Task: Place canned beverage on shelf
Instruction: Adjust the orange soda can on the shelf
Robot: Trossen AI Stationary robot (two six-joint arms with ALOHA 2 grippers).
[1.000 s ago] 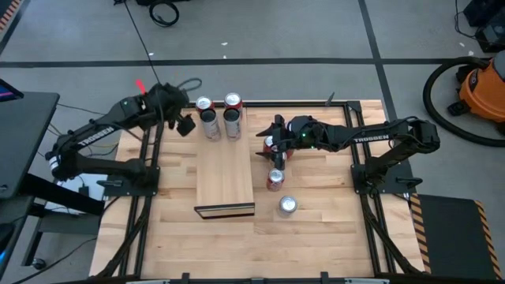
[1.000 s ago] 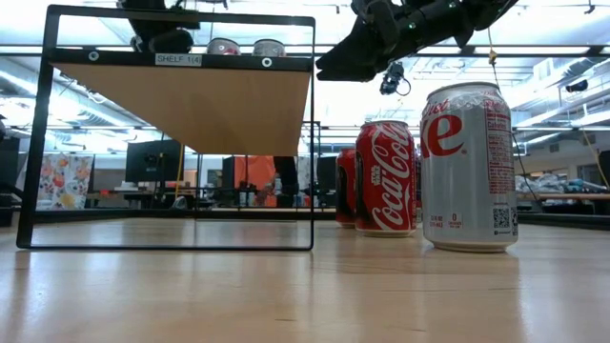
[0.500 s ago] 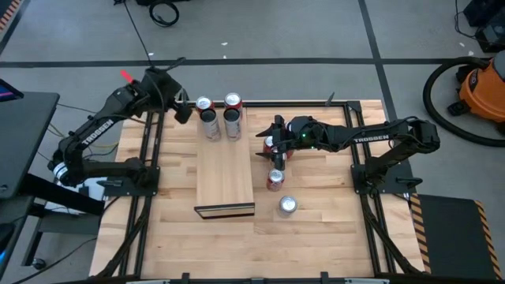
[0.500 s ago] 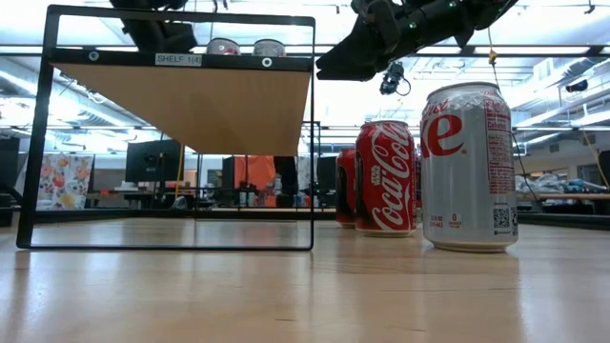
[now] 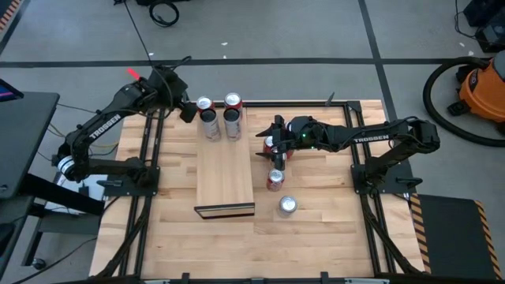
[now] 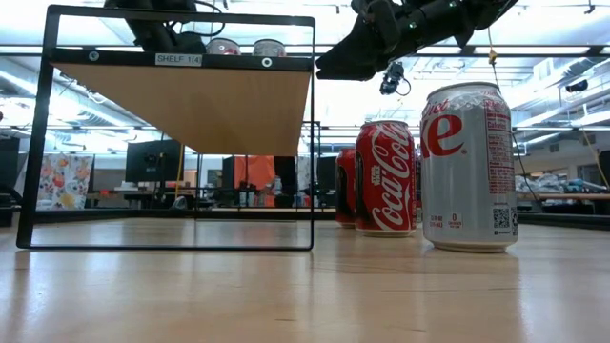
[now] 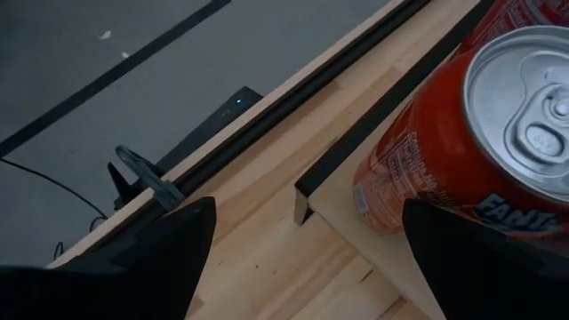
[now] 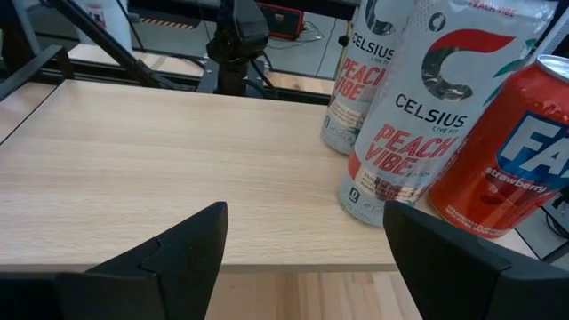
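High view: shelf (image 5: 225, 175) sits centre frame, with four cans (image 5: 220, 116) already standing at its upper end. At least four more cans (image 5: 278, 178) wait on the table (image 5: 316, 237) just right of it, lower centre. Right gripper (image 5: 276, 140) hovers over the uppermost of those, fingers apart, nothing held. Left gripper (image 5: 185, 109) sits upper left beside the shelved cans, fingers apart, empty. My read: partly done, at least four cans left.

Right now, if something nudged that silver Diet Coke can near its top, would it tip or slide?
Probably tip: the silver Diet Coke can stands upright, taller than wide, on the smooth wooden tabletop. Once down, its round body would likely roll. The glossy metal wall may slip in a grip.
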